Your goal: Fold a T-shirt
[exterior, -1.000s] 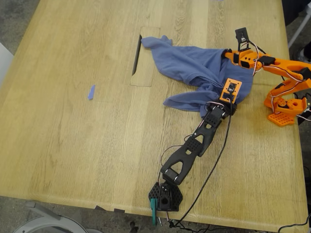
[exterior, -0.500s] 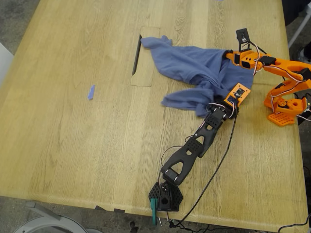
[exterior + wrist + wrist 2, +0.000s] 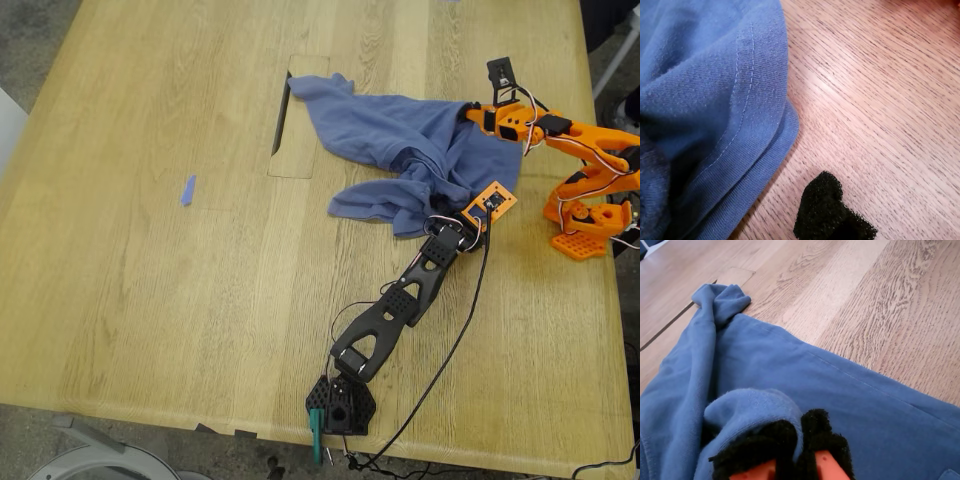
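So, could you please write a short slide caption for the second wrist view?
My second gripper pinches a fold of the slate-blue T-shirt lying crumpled on the wooden table.

Matt soft cotton T-shirt (image 3: 400, 140), grained wood table (image 3: 150, 300), fuzzy black end effector pads (image 3: 770, 442)

One arm (image 3: 400, 295) is built of black printed links with triangular cut-outs, rising from a black base (image 3: 340, 405) with a teal clamp (image 3: 317, 440) at the table edge. A black cable (image 3: 440, 345) trails beside it. Its wrist carries an orange plate (image 3: 490, 202) with a small dark square. The other arm (image 3: 590, 160) is bright orange, with thin white and red wires and a small black camera block (image 3: 500, 72). My second gripper (image 3: 800, 452) has orange fingers (image 3: 827, 465) tipped with fuzzy black foam.
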Controlling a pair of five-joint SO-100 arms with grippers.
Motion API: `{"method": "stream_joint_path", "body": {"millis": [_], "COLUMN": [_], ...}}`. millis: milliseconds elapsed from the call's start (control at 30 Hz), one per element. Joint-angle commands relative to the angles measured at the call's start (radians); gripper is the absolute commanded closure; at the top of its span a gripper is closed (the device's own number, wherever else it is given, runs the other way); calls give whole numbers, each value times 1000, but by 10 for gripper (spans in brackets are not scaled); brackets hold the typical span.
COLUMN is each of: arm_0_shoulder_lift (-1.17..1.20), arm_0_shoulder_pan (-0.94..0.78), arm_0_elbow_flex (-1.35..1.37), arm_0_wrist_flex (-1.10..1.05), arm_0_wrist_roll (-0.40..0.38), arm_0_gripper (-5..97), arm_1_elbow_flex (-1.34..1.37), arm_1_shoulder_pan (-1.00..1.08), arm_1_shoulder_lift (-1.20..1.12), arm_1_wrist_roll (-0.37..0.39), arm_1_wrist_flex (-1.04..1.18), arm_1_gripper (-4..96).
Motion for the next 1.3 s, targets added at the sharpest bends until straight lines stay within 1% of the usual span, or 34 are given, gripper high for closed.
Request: {"method": "stream_joint_path", "body": {"millis": [0, 67, 133, 200, 267, 333, 433, 500, 667, 733, 800, 867, 967, 1100, 1267], "arm_0_shoulder_lift": [-15, -37, -48, -60, -69, -80, -98, -107, -115, -120, -121, -123, -127, -137, -147], "arm_0_shoulder_pan": [-72, -103, -127, -150, -169, -187, -210, -229, -262, -276, -285, -298, -311, -334, -345], "arm_0_elbow_flex": [-34, -35, -35, -35, -35, -35, -35, -38, -38, -38, -38, -38, -37, -37, -37], "arm_0_wrist_flex": [-2, -43, -55, -55, -55, -55, -55, -58, -58, -58, -58, -58, -57, -55, -49], "arm_0_wrist_roll": [69, 126, 144, 187, 206, 247, 272, 336, 374, 408, 425, 476, 506, 561, 591], "arm_0_gripper": [271, 269, 270, 271, 272, 283, 300, 339, 436, 466, 479, 500, 502, 529, 588], "arm_1_elbow_flex": [-17, -8, 2, 8, 9, 9, 9, 9, 9, 9, 6, 0, -9, -11, 3], "arm_1_shoulder_pan": [-2, 0, 0, 0, 2, 2, 3, 6, 20, 28, 34, 38, 41, 48, 57], "arm_1_shoulder_lift": [54, 63, 72, 77, 80, 80, 84, 92, 115, 123, 129, 130, 132, 135, 149], "arm_1_wrist_roll": [-5, -3, -3, -2, -2, -2, 0, 0, 3, 3, 5, 5, 6, 6, 9], "arm_1_wrist_flex": [5, 8, 8, 8, 6, 3, 2, 2, 9, 11, 14, 18, 23, 25, 29], "arm_1_gripper": [914, 914, 914, 914, 914, 914, 914, 914, 914, 914, 914, 914, 914, 914, 914]}}
